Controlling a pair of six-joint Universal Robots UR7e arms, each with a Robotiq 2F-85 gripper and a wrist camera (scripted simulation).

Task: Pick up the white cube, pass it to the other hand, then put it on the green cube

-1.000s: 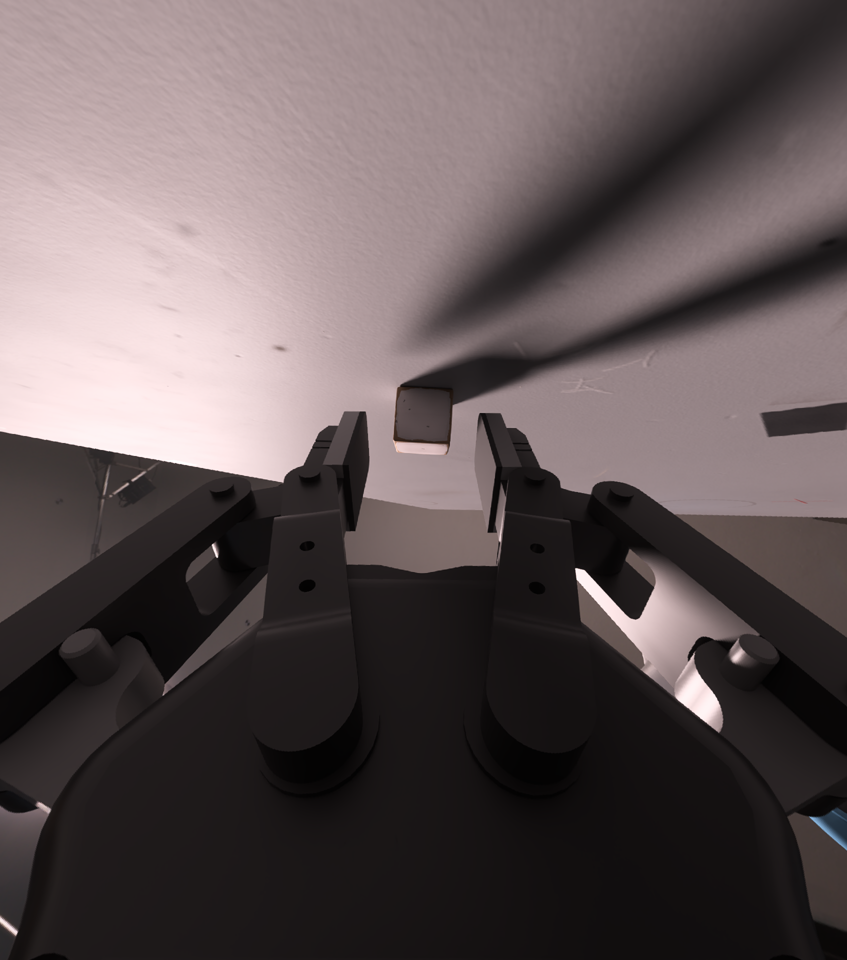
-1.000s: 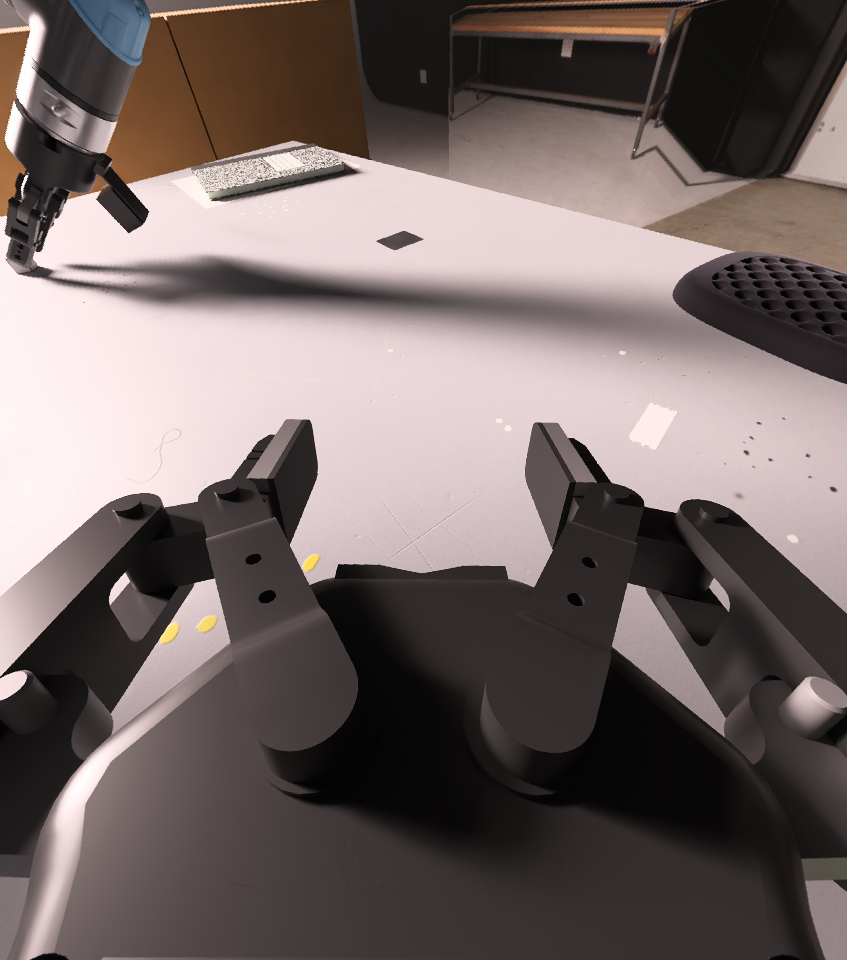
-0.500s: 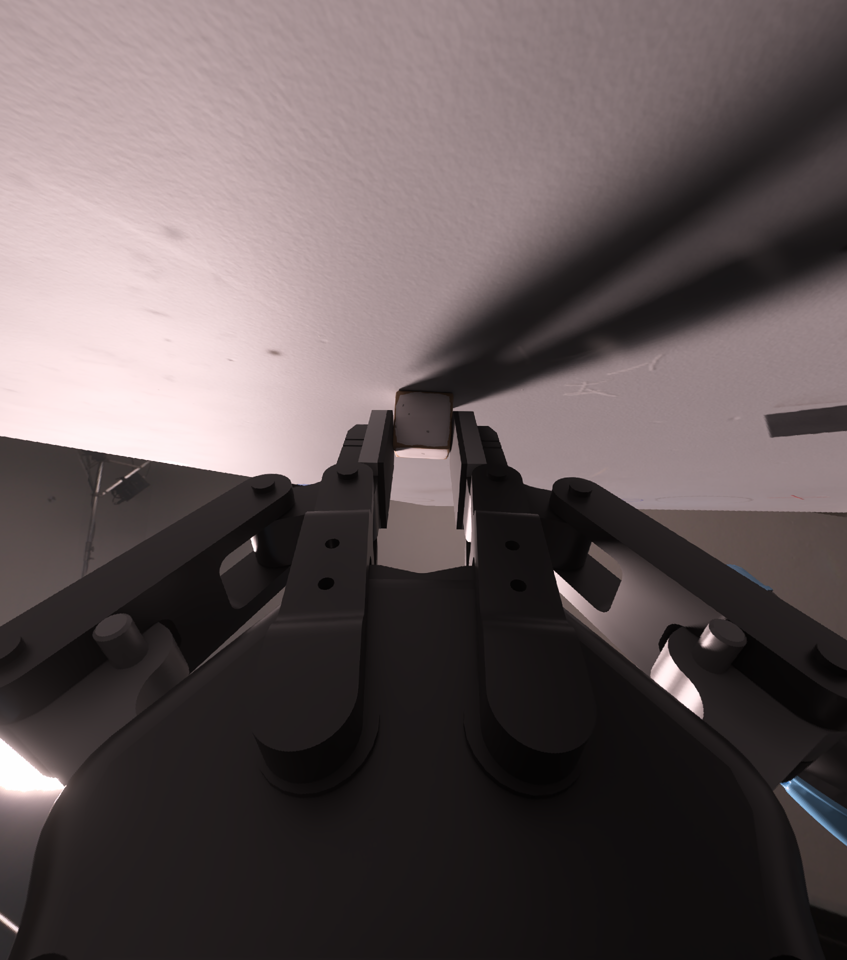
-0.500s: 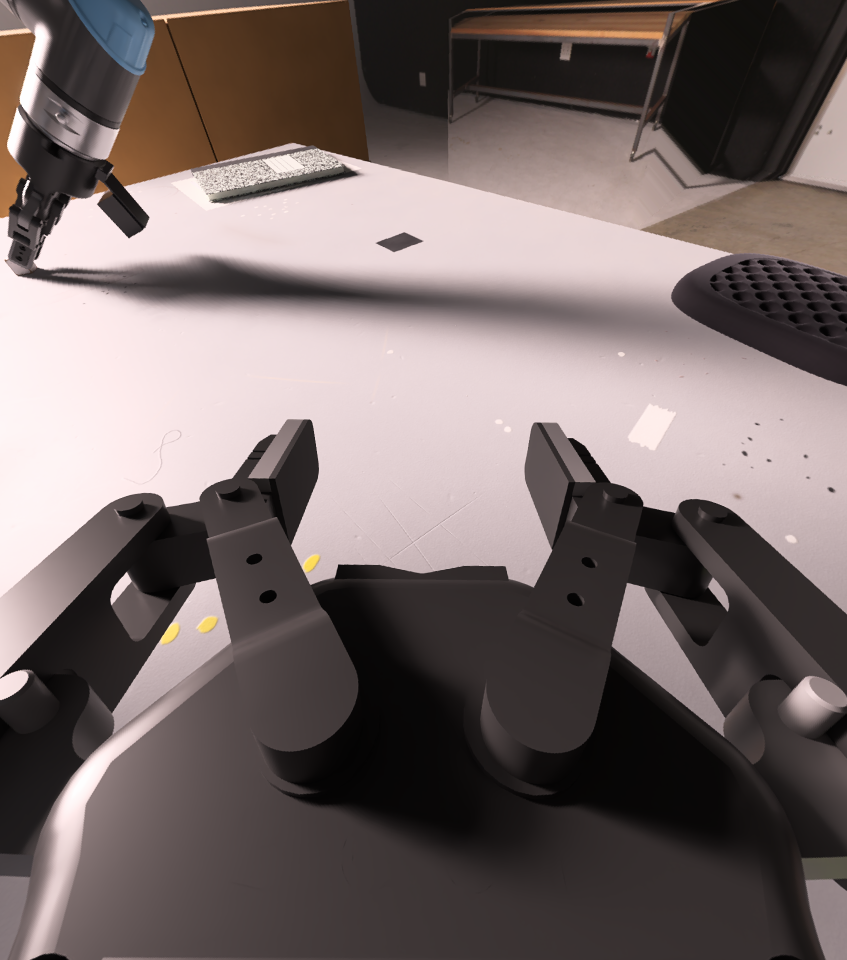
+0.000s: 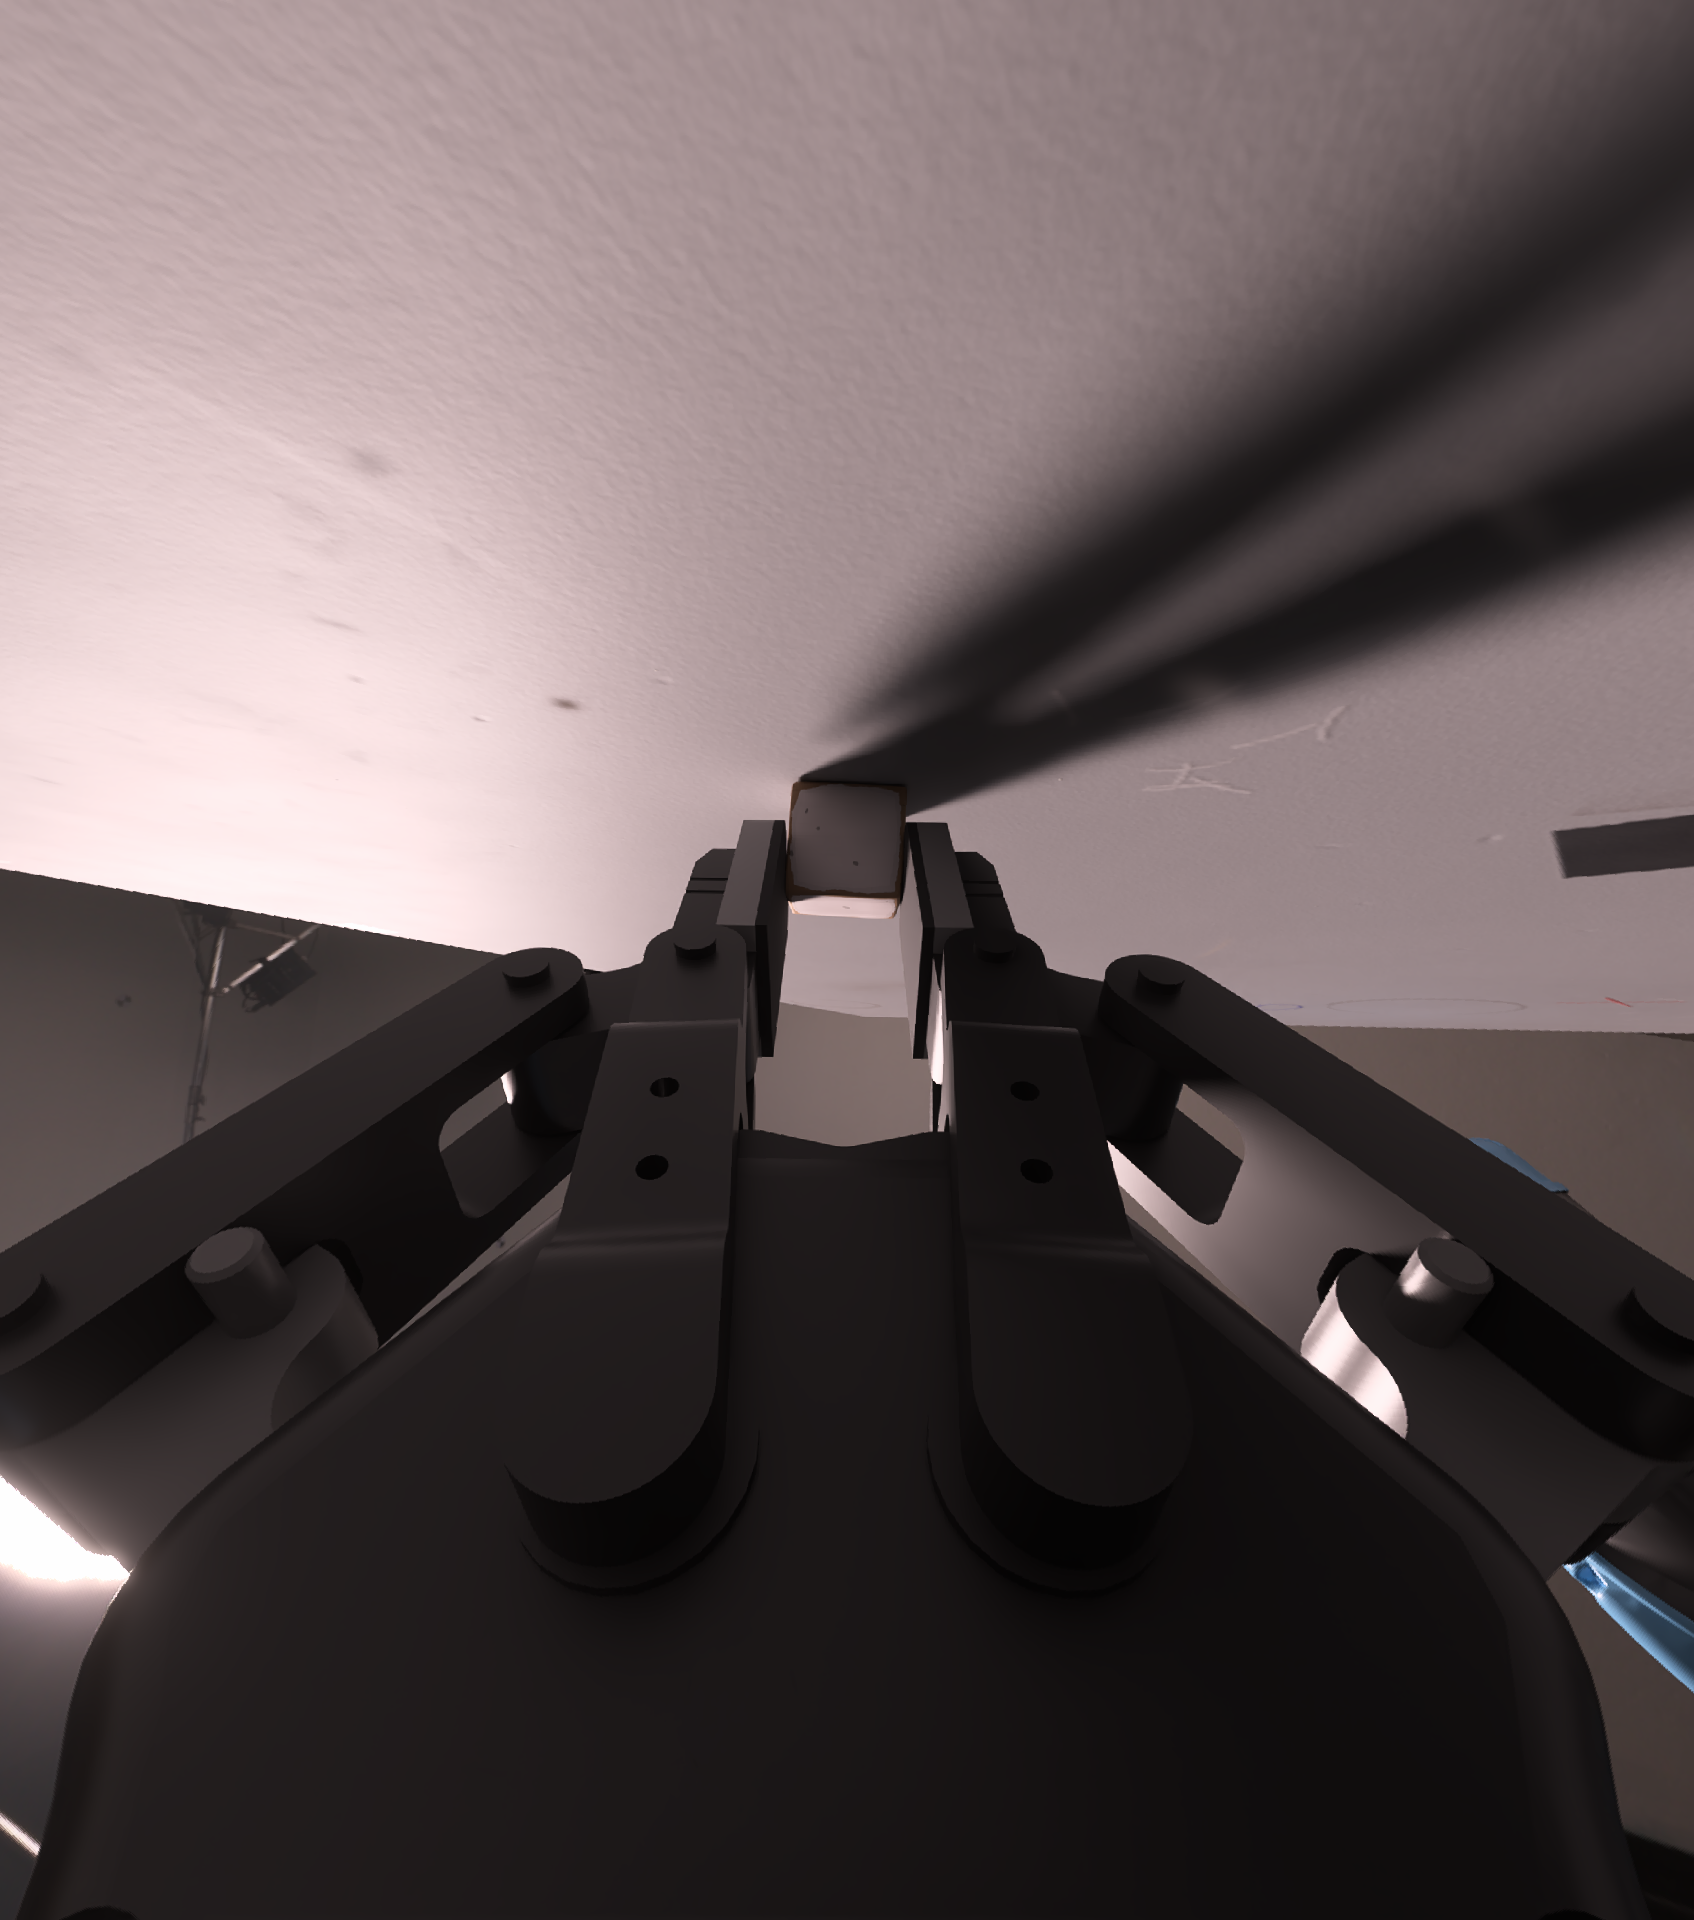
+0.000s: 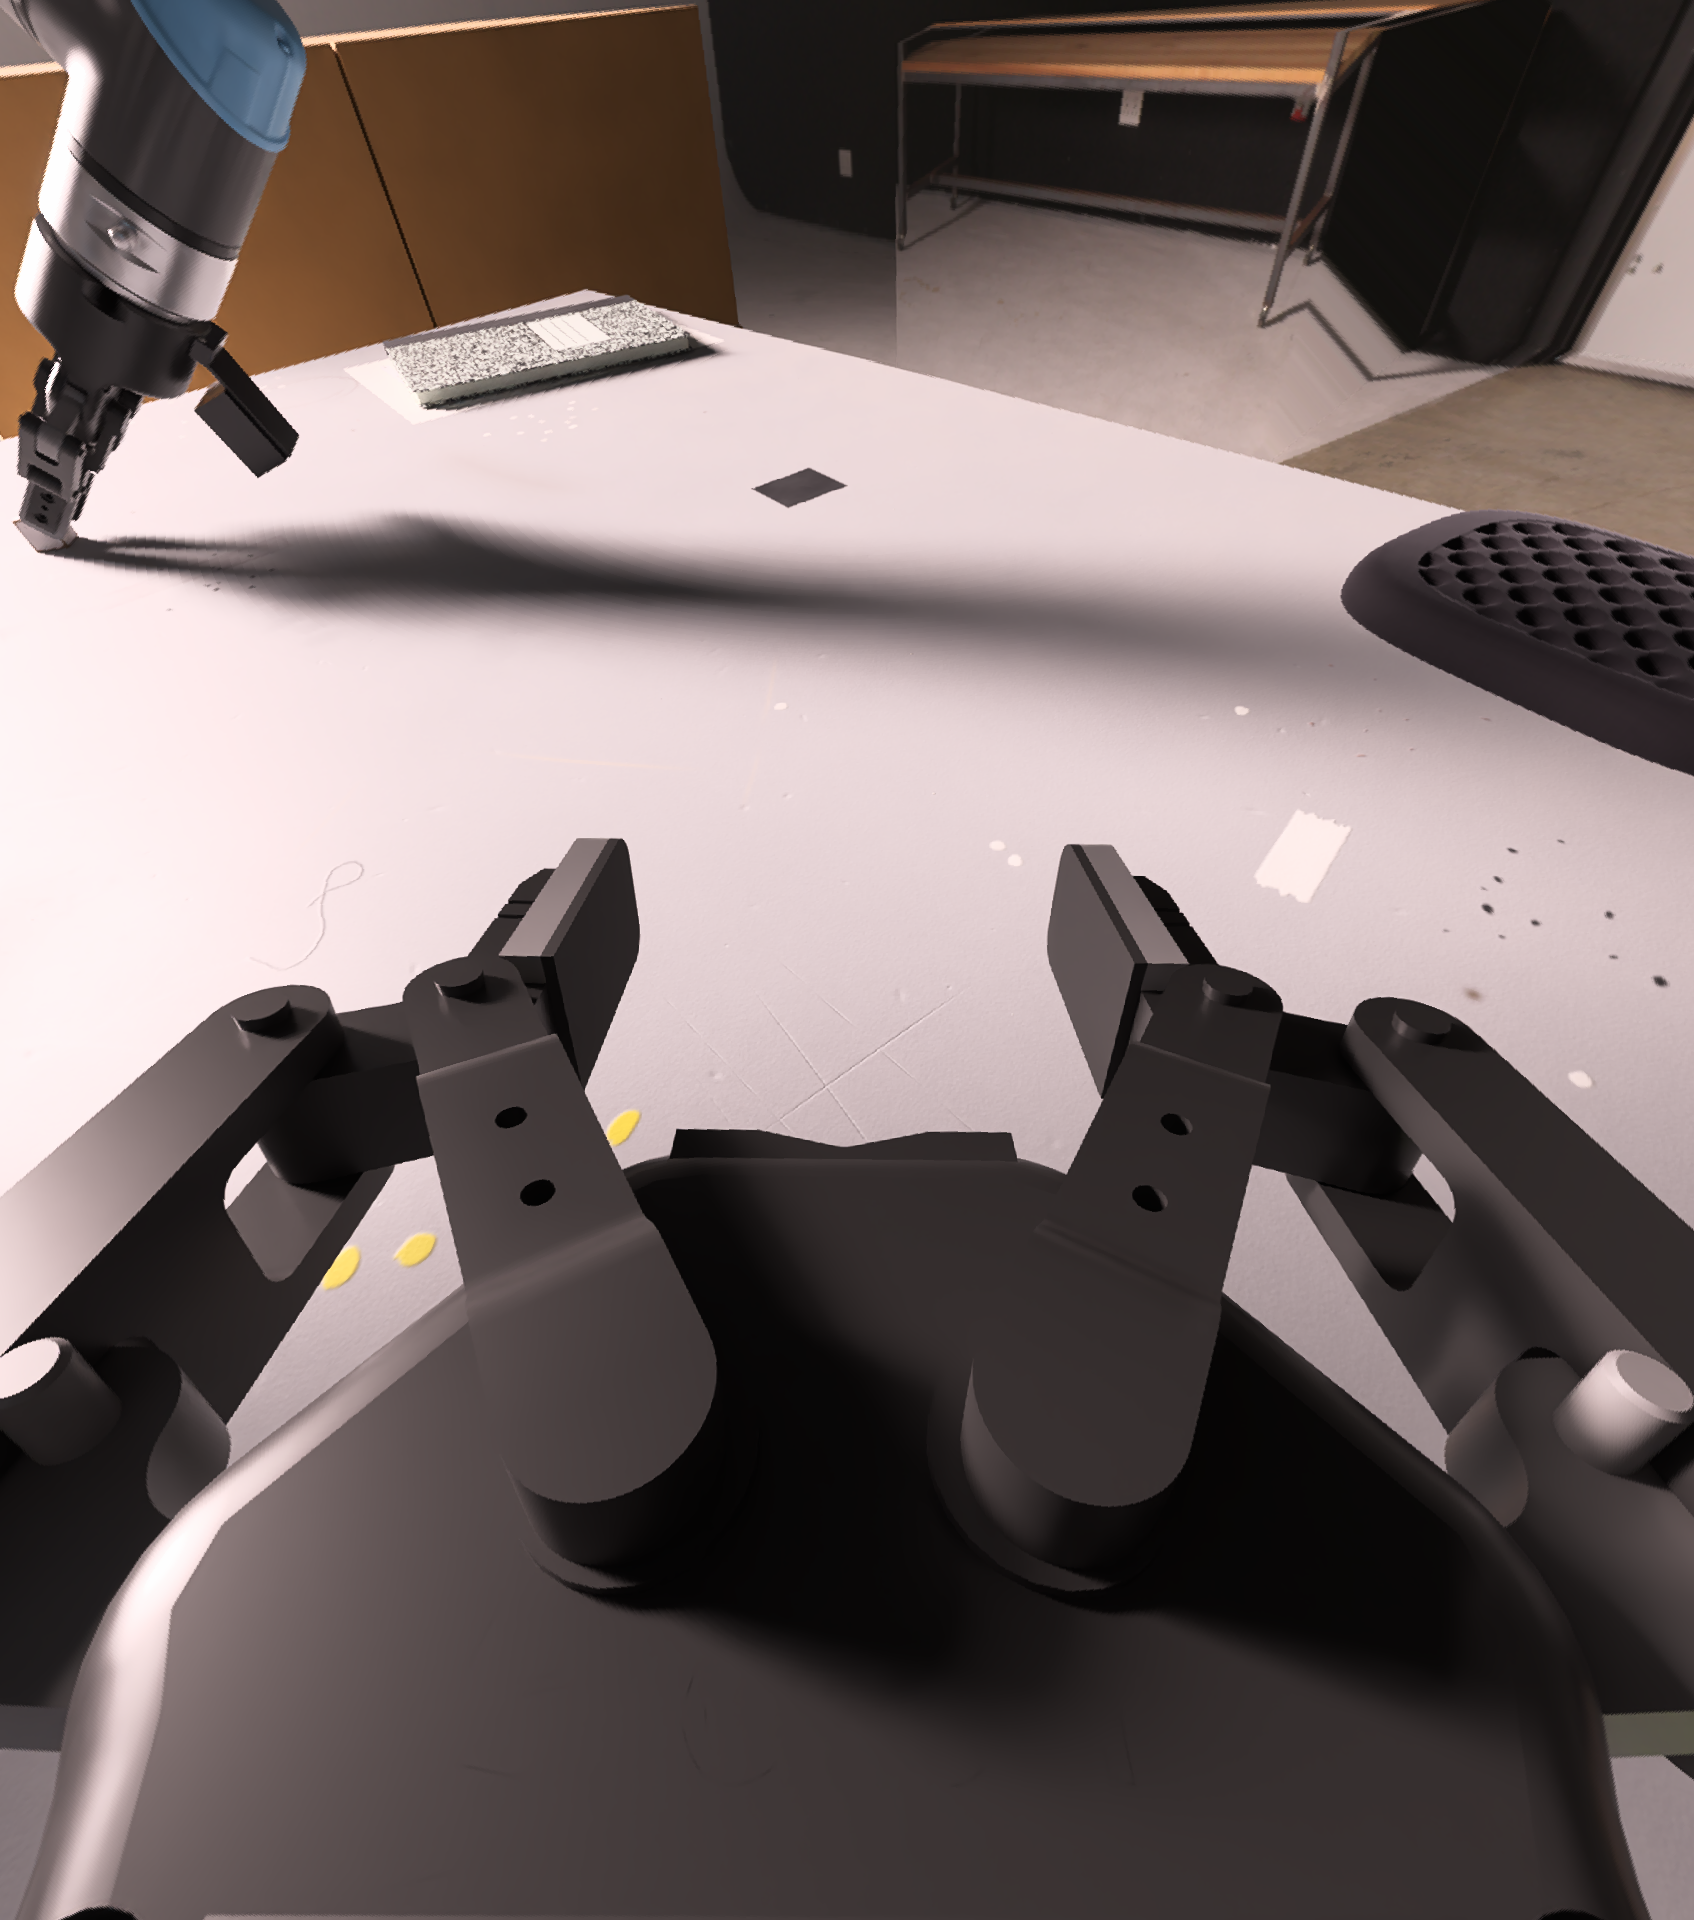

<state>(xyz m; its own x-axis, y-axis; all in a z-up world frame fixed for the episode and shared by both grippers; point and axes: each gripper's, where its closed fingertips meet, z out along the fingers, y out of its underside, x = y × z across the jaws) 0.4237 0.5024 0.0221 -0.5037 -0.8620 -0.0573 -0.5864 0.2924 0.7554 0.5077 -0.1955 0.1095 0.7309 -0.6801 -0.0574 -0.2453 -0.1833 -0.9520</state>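
Observation:
The white cube (image 5: 845,854) sits between the fingertips of my left gripper (image 5: 845,836), which is shut on its two sides. The cube is down at the white table (image 5: 510,416), and its shadow starts right at it. In the right wrist view the left gripper (image 6: 51,514) is at the table's far left corner, tip on the surface; the cube is too small to make out there. My right gripper (image 6: 843,883) is open and empty, hovering low over the table's middle. No green cube shows in either view.
A speckled grey pad (image 6: 542,348) lies at the far table edge. A black perforated oval object (image 6: 1601,655) lies at the right. A dark square patch (image 6: 799,486) and a white tape strip (image 6: 1302,854) are flat on the table. Brown panels stand behind the left arm (image 6: 147,187).
My left gripper's fingers have closed from partly open onto the white cube. The cube has stayed at the table. My right gripper has not moved.

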